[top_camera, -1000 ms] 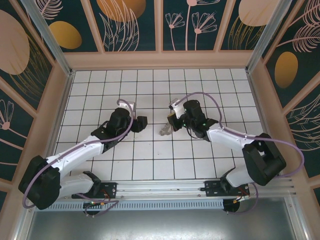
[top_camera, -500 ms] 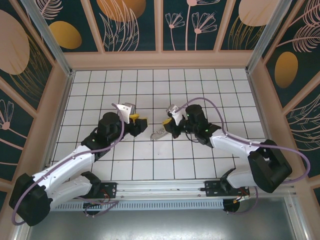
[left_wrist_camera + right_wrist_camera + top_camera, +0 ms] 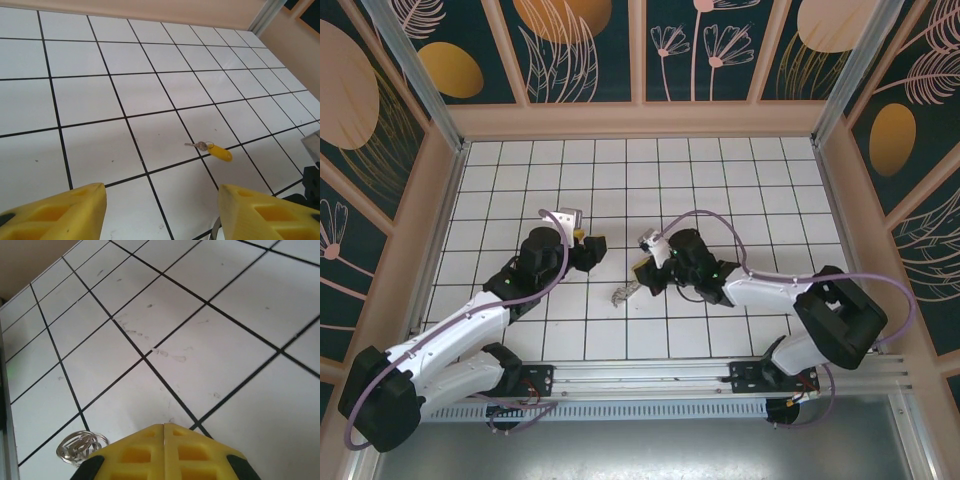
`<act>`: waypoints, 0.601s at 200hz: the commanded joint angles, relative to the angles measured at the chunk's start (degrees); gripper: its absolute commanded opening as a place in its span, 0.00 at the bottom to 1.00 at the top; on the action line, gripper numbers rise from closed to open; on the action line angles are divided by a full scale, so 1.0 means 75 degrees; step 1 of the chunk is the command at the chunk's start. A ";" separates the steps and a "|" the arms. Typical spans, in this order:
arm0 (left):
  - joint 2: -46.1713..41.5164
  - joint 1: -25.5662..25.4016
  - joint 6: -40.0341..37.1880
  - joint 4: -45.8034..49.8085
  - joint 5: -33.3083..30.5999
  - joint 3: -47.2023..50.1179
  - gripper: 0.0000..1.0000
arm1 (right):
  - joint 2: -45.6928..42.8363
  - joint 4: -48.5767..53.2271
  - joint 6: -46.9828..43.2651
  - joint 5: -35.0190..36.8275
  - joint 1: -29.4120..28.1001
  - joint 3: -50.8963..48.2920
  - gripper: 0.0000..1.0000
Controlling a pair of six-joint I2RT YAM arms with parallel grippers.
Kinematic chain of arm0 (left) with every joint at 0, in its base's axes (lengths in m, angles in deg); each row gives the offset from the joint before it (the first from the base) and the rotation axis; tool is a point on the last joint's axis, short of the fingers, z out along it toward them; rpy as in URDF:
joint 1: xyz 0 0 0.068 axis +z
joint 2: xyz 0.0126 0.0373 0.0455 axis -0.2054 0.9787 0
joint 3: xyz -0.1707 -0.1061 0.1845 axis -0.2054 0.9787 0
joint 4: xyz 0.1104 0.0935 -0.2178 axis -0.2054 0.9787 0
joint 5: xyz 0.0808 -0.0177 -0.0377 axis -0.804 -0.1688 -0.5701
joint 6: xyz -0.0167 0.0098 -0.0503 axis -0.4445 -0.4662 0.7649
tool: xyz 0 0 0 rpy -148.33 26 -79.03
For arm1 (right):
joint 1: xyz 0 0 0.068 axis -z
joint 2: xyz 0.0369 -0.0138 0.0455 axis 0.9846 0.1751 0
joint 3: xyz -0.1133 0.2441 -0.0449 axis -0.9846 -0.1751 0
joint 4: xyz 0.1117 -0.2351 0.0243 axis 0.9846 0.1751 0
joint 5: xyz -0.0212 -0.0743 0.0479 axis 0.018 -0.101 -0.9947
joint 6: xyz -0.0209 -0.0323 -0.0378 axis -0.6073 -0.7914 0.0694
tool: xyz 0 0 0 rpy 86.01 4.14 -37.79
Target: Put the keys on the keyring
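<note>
Spanning the counter (image 3: 750,165), white tiles (image 3: 150,100) with dark grid lines; floral-painted panel walls (image 3: 580,50) surround it. Left hand (image 3: 162,192) spread; right hand (image 3: 164,426) pressed together.

White tiled bench (image 3: 720,170), black grid lines, faint scuffs. Lying flat on it, well clear of the far edge: one small silvery key (image 3: 210,148), orange-yellow head, across a grid line.
</note>
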State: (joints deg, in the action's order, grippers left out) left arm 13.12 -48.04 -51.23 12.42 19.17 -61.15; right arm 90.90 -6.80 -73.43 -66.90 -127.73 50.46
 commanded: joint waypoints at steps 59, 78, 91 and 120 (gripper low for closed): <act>0.1175 -0.0037 0.0028 0.0389 0.0322 -0.0583 0.63 | -0.1420 0.0872 0.1708 0.0562 -0.0153 -0.1253 0.35; 0.1208 -0.0045 0.0061 0.0563 0.0553 -0.0579 0.62 | -0.1705 0.1535 0.1808 0.0874 0.0017 -0.1025 0.42; 0.1211 -0.0040 0.0134 0.0612 0.0889 -0.0529 0.61 | -0.1766 0.2130 0.1987 0.0991 0.0379 -0.0843 0.43; 0.1297 -0.0347 0.0387 0.0606 0.1323 -0.0289 0.60 | -0.1846 0.2866 0.2283 0.0373 0.1322 -0.0912 0.42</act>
State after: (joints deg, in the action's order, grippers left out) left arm 21.95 -48.48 -50.42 15.88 24.94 -63.88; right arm 78.31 7.04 -59.46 -62.53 -122.18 43.27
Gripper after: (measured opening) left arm 0.604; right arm 0.430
